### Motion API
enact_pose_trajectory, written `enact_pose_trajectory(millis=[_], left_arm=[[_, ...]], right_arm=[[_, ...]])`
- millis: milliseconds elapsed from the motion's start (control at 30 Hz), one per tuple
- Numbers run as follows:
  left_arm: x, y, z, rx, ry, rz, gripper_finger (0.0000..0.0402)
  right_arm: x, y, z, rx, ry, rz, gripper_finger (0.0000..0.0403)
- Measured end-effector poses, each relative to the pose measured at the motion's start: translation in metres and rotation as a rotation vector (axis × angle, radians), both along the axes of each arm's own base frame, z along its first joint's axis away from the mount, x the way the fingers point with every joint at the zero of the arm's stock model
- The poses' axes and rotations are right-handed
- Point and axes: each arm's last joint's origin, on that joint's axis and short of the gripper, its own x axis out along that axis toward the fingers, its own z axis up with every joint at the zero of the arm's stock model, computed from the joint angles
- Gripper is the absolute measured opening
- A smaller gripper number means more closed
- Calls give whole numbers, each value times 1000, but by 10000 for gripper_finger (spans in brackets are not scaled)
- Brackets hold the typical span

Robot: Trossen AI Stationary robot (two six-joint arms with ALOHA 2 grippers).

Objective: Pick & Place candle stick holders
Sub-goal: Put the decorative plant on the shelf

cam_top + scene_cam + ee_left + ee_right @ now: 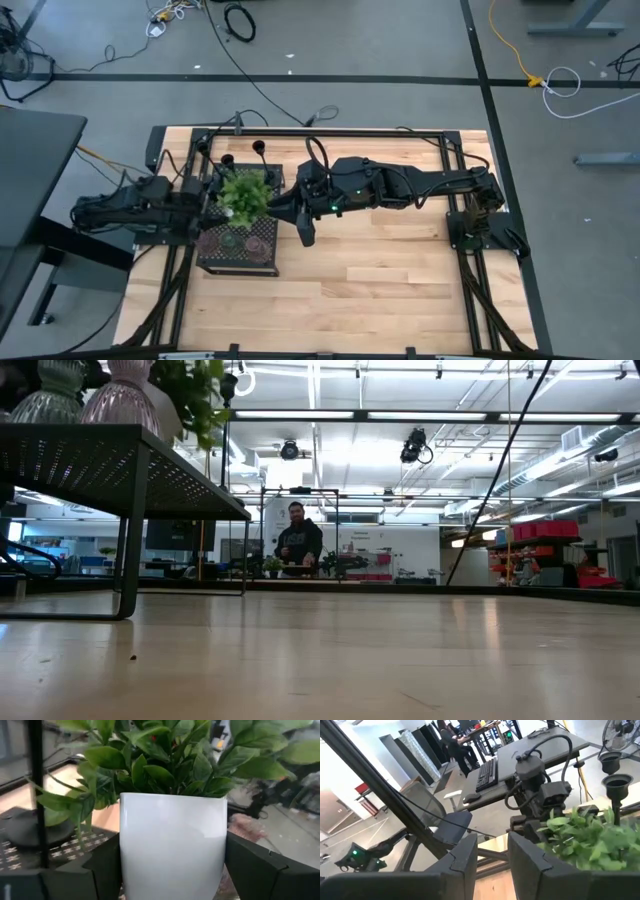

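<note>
A green leafy plant [243, 193] in a white pot [172, 845] is over the black perforated stand [238, 262]. My left gripper [203, 207] is shut on the pot. Pinkish glass holders [258, 238] sit on the stand top. In the low view a pale green one [48, 392] and a pinkish one [125, 398] show there. Black stemmed holders [259, 150] stand behind the plant; one base [30, 827] rests on the stand. My right gripper [305, 232] hangs empty right of the plant, its fingers a narrow gap apart [492, 865]. My left gripper pinches the white pot's two opposite sides [125, 865] between its two fingers, one on each side of the pot. The fingers come level from the table's left. The pot is upright; whether its bottom rests on the stand, I cannot tell.
The black rail frame [455, 190] runs round the wooden table [400, 290]. The stand's leg [130, 560] stands on the tabletop at the left. A person [298, 540] stands in the room far behind. Desks and chairs show beyond the table's left edge [520, 750].
</note>
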Motion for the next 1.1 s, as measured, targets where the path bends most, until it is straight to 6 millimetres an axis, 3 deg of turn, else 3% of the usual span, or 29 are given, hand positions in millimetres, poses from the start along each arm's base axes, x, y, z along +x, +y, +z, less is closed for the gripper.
enact_pose_trajectory(millis=[167, 1033, 1100], left_arm=[[3, 1, -9, -47, 33, 23, 290], [3, 1, -14, -106, 72, 62, 290], [3, 2, -14, -117, 78, 72, 305]], right_arm=[[0, 0, 0, -3, 0, 1, 107], [0, 1, 0, -7, -1, 28, 107], [0, 1, 0, -7, -1, 27, 107]])
